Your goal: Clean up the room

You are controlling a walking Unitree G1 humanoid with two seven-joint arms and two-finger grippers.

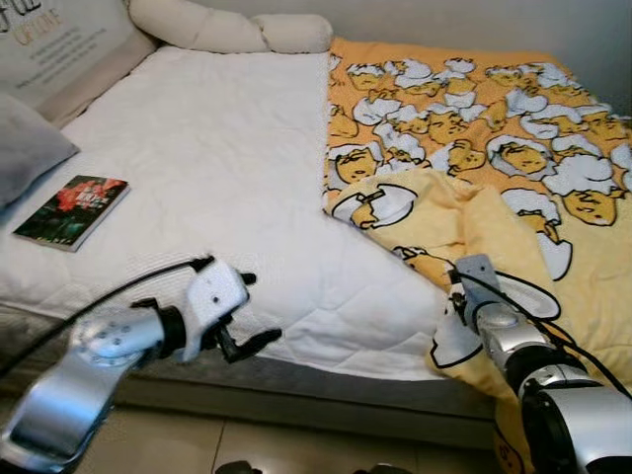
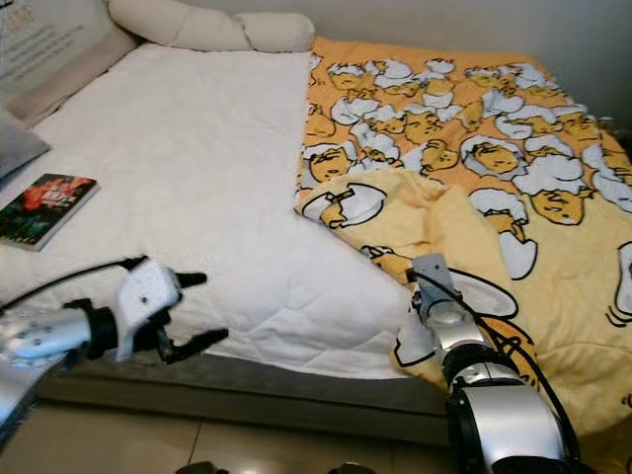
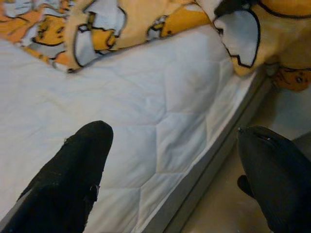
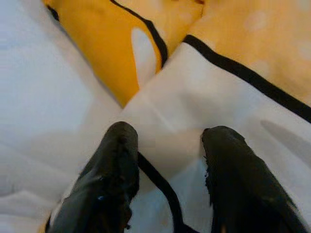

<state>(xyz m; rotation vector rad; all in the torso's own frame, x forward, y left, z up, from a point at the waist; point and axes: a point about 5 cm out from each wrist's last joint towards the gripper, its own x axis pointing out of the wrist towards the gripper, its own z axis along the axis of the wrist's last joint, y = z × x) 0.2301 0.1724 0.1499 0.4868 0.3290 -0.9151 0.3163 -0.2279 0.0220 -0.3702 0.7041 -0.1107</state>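
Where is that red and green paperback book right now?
The red and green paperback book lies on the white quilted mattress, on the robot's far left, beside a grey pillow.

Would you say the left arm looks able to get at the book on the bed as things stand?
Probably yes: the left pincer is open at the bed's near edge, and only bare white mattress lies between it and the book, which sits off to its left.

Soft, even indoor light, no glare; head views are fairly sharp, while both wrist views are blurred up close, colours slightly washed.
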